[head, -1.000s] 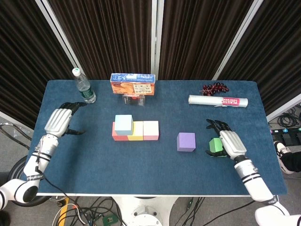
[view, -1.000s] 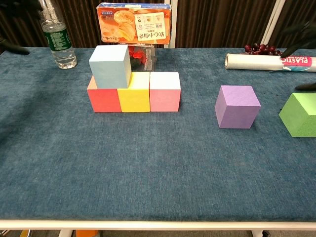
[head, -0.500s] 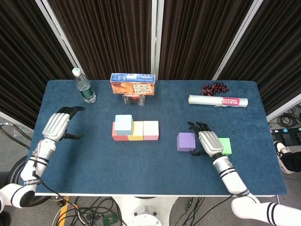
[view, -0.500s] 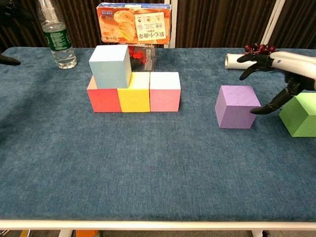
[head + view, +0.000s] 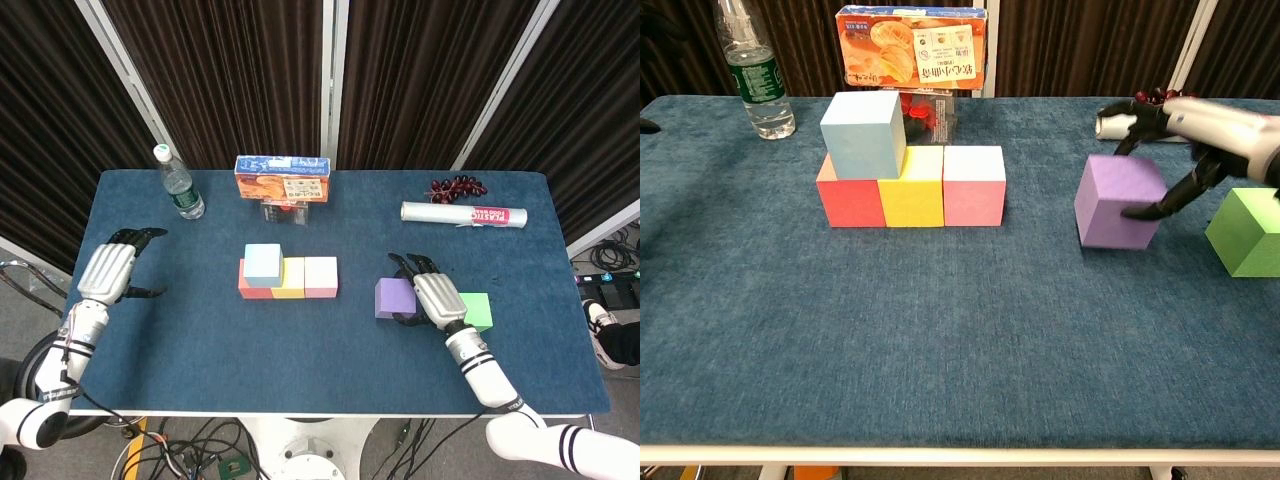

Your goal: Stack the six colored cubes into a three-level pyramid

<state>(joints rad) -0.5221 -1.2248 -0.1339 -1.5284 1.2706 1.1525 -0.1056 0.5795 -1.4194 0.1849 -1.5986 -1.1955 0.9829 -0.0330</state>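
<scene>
The purple cube sat right of the block row, tilted slightly, with the right hand closed around it, thumb tip pressed to its front face and fingers reaching over its far side. Just beside it to the right lay the green cube, apart from the hand. The red cube, yellow cube and pink cube stood touching in a row, the light blue cube on top over the red and yellow. The left hand hovered at the table's left edge, fingers spread, holding nothing. Behind stood a water bottle, a snack box, a plastic wrap roll and grapes.
</scene>
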